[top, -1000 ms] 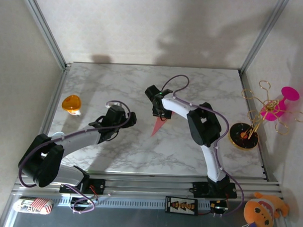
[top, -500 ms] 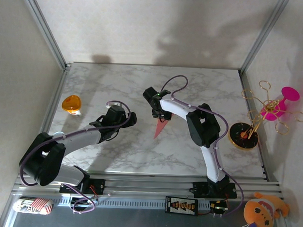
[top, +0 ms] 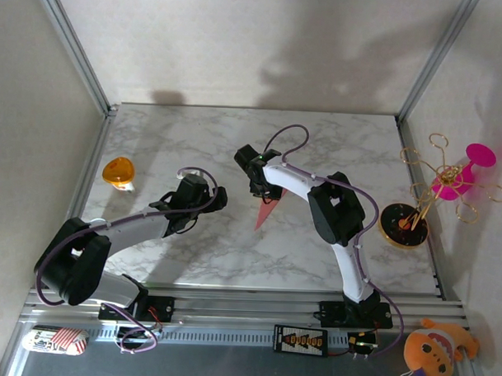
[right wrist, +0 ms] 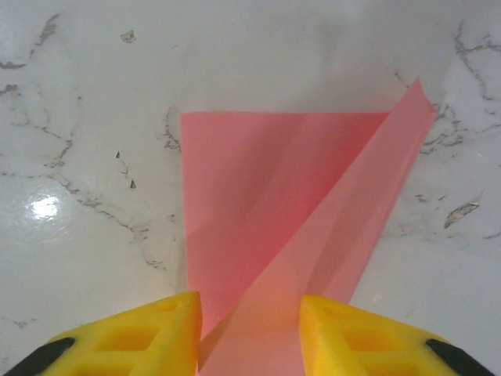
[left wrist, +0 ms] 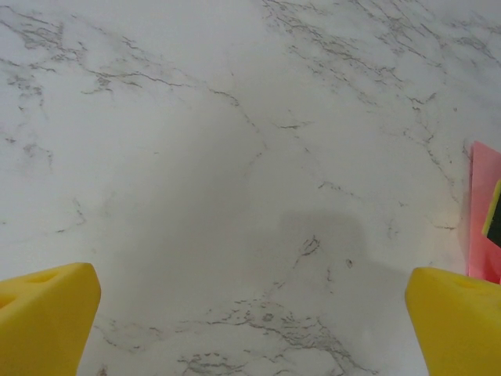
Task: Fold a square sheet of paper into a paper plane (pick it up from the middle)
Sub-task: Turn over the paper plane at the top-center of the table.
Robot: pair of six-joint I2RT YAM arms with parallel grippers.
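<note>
Narrowly, right tool [right wrist: 250, 309] straddles creased, pointed pink paper [right wrist: 266, 180], grip unclear; left tool [left wrist: 250, 274] spread wide.

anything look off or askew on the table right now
Yes, the square sheet of paper. Its folded flap stands up off the marble table instead of lying flat, and the flap's tip pokes past the sheet's far edge, so the fold looks misaligned. The right gripper straddles its narrow end.

I counted one folded pink paper [top: 265, 213], one orange disc [top: 118, 172] and one magenta flower toy [top: 481, 154]. There was also one orange plush toy [top: 431, 351].
</note>
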